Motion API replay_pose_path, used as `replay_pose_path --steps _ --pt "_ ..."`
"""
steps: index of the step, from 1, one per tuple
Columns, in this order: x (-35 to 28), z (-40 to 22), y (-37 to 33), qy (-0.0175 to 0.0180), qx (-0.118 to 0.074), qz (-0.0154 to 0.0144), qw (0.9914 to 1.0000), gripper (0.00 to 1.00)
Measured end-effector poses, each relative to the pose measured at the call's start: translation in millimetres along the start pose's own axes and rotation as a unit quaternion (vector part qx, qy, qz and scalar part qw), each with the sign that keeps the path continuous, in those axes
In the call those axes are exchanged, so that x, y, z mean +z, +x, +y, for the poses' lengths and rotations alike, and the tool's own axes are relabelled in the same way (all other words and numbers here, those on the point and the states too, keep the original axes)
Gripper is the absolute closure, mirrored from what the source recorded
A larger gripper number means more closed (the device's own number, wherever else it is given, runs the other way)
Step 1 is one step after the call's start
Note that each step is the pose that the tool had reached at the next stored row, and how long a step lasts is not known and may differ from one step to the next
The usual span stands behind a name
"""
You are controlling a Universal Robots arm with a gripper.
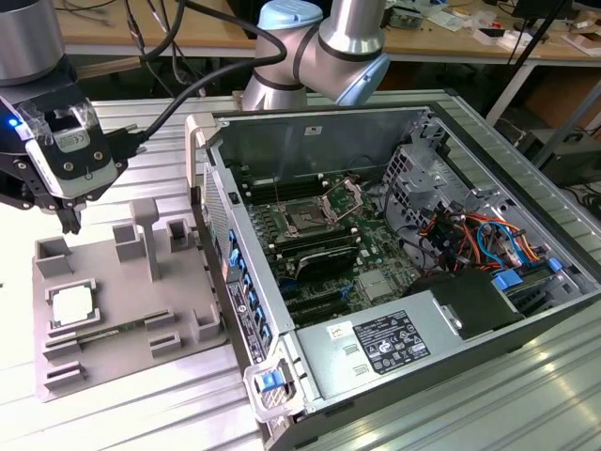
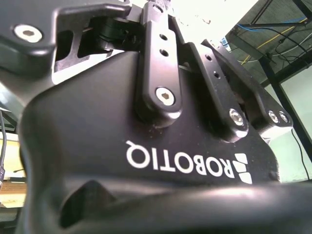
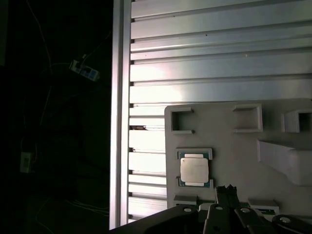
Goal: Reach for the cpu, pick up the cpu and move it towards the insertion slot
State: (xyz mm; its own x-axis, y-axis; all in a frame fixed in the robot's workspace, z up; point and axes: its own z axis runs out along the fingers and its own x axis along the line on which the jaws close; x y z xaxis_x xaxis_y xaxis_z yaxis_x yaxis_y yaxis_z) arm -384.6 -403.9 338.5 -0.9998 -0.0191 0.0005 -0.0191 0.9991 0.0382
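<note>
- One step is in hand, as I judge it: the reach. The black robot gripper [image 1: 70, 224] hangs above the far part of the grey moulded plastic tray [image 1: 122, 315] and is apart from the chip.
- The pincer stands shut. It has hold of nothing that I can see, since the chip lies in the tray.
- The cpu [image 1: 72, 305], a small flat square chip with a silvery-white metal top plate and a thin greenish rim, rests in a square framed pocket of the tray, at the exterior view's left.
- In the first wrist view the cpu [image 3: 194, 169] is near the gripper [image 3: 226, 191] but not under it.
- The insertion slot [image 1: 302, 222], a small square dark socket with a shiny silver metal frame, sits on the green circuit board inside the open grey metal computer case [image 1: 319, 132]. It is well apart from the tray, toward the exterior view's right.
- To complete the reach, I judge that the gripper must come over the pocket, square to the chip's edges, and go down gently. The pocket's frame stands close around the chip, so there is little room at its sides.
- The top plate looks bright and clean. The chip seems to lie level, with its edges parallel to the frame.
</note>
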Motion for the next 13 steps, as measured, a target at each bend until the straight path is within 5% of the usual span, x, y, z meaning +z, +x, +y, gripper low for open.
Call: replay_pose_path --steps 13 --pt "2.0 -0.1 0.0 0.0 0.0 0.0 1.0 0.89"
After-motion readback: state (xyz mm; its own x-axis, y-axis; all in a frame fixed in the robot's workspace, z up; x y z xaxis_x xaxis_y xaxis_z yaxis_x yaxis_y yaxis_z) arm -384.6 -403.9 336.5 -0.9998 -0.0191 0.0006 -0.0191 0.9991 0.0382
